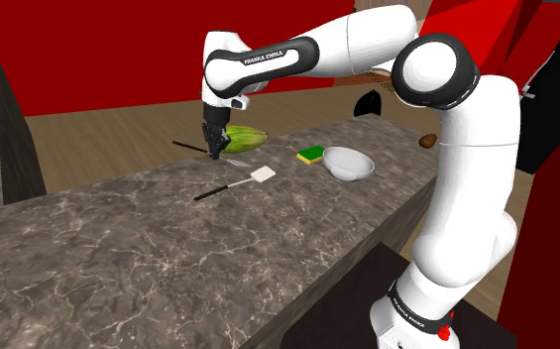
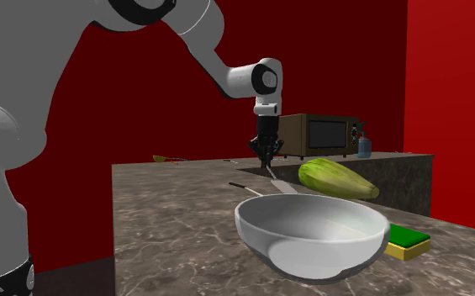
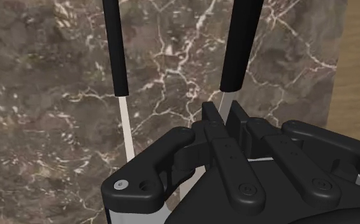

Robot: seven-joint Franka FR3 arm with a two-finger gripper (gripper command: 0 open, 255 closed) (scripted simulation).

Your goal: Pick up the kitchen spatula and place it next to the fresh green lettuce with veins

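Gripper clamped tight on the spatula — upper middle of the shoulder view, handle poking left, just beside the green lettuce — a second spatula lies flat on the counter below.

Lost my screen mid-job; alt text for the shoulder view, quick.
The white arm has its black gripper down at the dark marble counter, beside the green lettuce, with a thin dark handle poking out past it. A white-headed spatula lies on the counter nearer the camera; a sponge and a white bowl sit toward the view's right.
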